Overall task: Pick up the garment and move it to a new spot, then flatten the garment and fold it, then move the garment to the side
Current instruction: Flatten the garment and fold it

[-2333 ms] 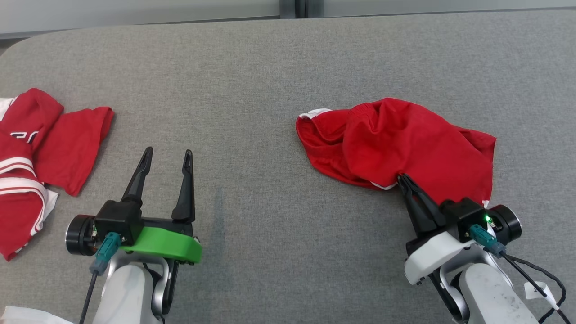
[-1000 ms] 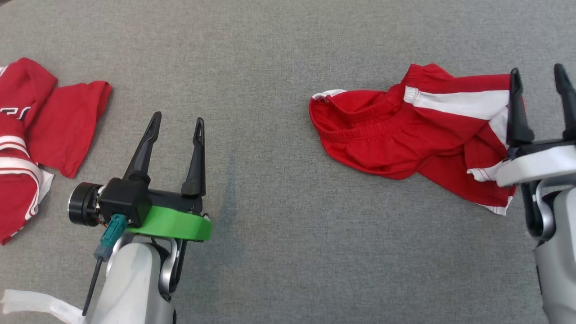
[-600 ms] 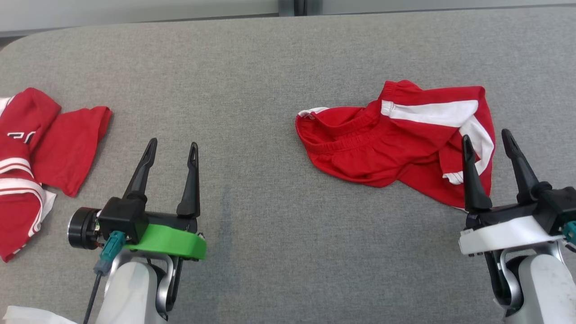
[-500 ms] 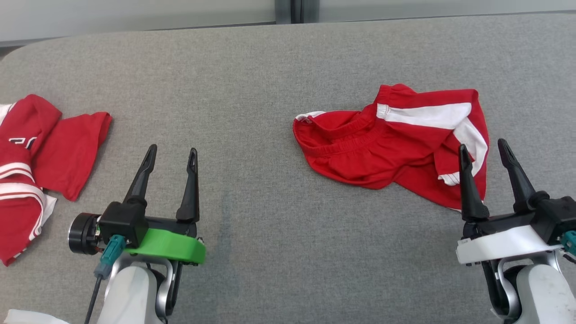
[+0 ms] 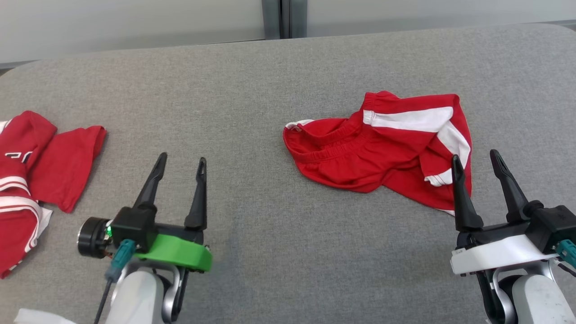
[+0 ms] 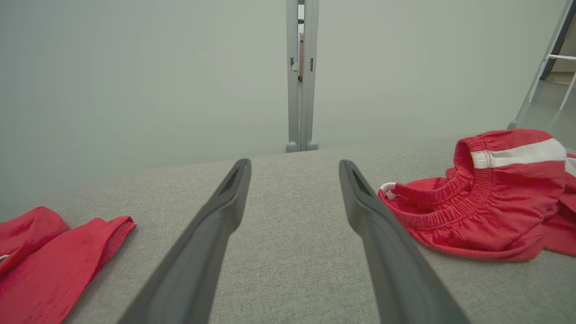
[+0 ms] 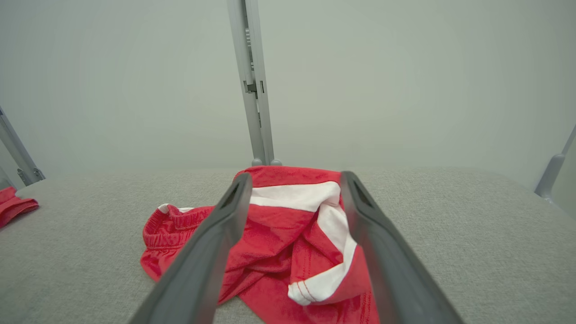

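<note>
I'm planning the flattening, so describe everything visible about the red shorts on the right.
The red shorts look like thin soft sportswear, with a gathered elastic waistband, a broad white stripe and white hem trim. They lie crumpled and partly folded over on the grey table. The open right hand is at their near edge, gripping nothing.

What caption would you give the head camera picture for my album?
Open left hand and open right hand above a grey table, crumpled red shorts lying before the right.

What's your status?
Both open, empty: left gripper, right gripper near the red shorts. Shorts crumpled on table. A second red garment far left, apart.
</note>
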